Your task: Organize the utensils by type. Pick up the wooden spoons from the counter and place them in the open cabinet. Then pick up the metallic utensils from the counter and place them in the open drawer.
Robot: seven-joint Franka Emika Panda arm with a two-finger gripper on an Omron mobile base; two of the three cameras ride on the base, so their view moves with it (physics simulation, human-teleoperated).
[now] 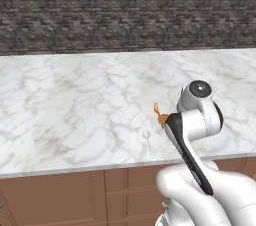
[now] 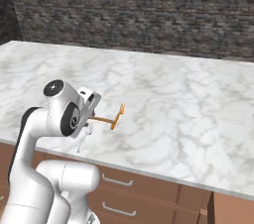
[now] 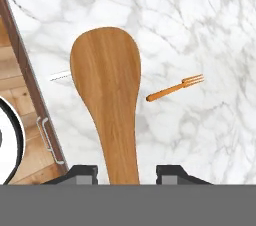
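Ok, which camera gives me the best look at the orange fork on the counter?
The hand view: the orange-brown fork lies whole on the marble counter, tines clear, beside the large wooden spoon. The right base view shows the fork smaller, its handle clear of the arm. The left base view shows just its tine end past the arm.

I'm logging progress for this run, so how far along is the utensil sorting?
Nothing looks put away yet. In hand: the large wooden spoon rises between the fingers, above the counter. Left: the orange-brown fork and the small silvery spoon lie on the marble.
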